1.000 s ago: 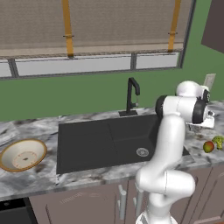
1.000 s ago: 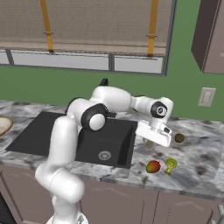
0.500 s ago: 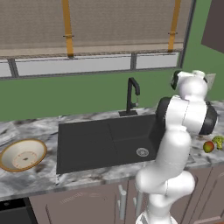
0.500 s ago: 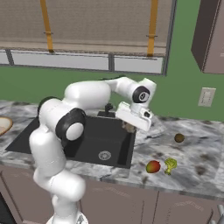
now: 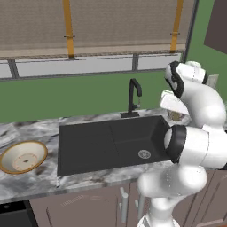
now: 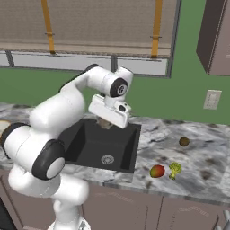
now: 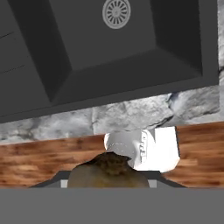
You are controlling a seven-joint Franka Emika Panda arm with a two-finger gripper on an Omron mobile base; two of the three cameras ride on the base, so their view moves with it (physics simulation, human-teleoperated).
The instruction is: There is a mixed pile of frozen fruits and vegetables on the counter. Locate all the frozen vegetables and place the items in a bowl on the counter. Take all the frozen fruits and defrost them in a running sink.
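Note:
My gripper (image 6: 106, 122) hangs over the right part of the black sink (image 6: 90, 143), shut on the brownish-grey lump (image 6: 104, 123). In the hand view the lump (image 7: 109, 171) sits right between the finger tips, above the basin (image 7: 109, 57) and its round drain (image 7: 116, 12). From the left base view the lump (image 5: 175, 116) shows under the white hand. On the marble counter (image 6: 197, 159) to the right lie the red-orange fruit (image 6: 157, 171), the green broccoli (image 6: 174, 168) and the small brown fruit (image 6: 183, 142). The tan-rimmed bowl (image 5: 26, 157) stands far left.
A tall black faucet (image 5: 133, 95) rises behind the sink (image 5: 88, 146). A green wall and a window with blinds run behind the counter. A wall socket (image 6: 211, 99) and a dark upper cabinet (image 6: 218, 40) are at the right. Brown cabinets stand below.
The arm has swung left from over the pile on the right counter to above the sink, carrying the lump with it. The jaws have stayed shut.

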